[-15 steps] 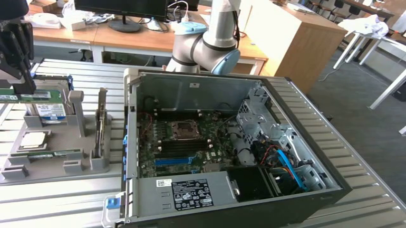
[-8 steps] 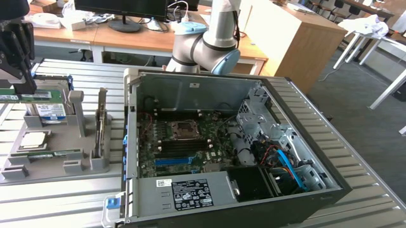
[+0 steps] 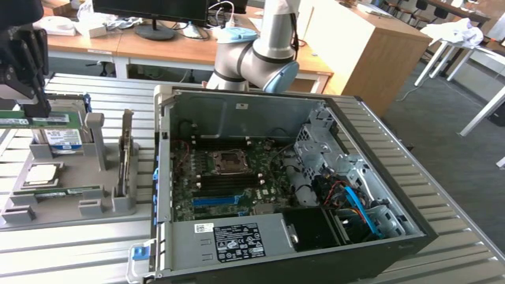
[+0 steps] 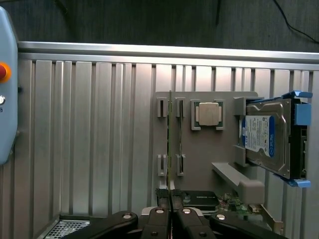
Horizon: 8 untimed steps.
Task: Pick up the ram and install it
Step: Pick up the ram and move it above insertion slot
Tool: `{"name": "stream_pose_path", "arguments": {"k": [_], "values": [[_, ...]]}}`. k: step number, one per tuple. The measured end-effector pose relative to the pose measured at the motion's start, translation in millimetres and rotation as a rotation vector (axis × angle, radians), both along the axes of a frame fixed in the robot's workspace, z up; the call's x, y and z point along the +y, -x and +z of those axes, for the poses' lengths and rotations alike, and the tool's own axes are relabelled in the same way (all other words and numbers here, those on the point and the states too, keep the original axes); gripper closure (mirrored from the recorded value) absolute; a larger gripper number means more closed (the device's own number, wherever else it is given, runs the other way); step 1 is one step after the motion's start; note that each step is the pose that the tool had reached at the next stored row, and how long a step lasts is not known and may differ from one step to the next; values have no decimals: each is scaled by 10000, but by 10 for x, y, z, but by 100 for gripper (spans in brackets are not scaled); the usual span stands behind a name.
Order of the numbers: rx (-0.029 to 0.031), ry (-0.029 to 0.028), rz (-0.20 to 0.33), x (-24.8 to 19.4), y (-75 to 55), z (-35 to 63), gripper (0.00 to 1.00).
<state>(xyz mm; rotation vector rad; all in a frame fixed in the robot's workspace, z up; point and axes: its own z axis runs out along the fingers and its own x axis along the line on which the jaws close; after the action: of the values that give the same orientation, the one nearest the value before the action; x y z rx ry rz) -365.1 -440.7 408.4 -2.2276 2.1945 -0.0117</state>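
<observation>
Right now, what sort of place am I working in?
Probably a robotics lab or workshop: an opened computer case lies on a slatted metal table, with wooden desks and a monitor behind.

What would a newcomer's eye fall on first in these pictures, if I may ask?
The open computer case in the middle of the table draws the eye first, its motherboard laid bare. At the exterior view's left, the tool is shut on the ram, a thin green stick held over the grey parts tray, where a hard drive stands on edge.
</observation>
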Motion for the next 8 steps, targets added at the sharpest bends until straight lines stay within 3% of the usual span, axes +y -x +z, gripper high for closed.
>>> {"name": "stream_pose_path", "arguments": {"k": [8], "values": [[0,0,0,0,-84,0,88]]}}
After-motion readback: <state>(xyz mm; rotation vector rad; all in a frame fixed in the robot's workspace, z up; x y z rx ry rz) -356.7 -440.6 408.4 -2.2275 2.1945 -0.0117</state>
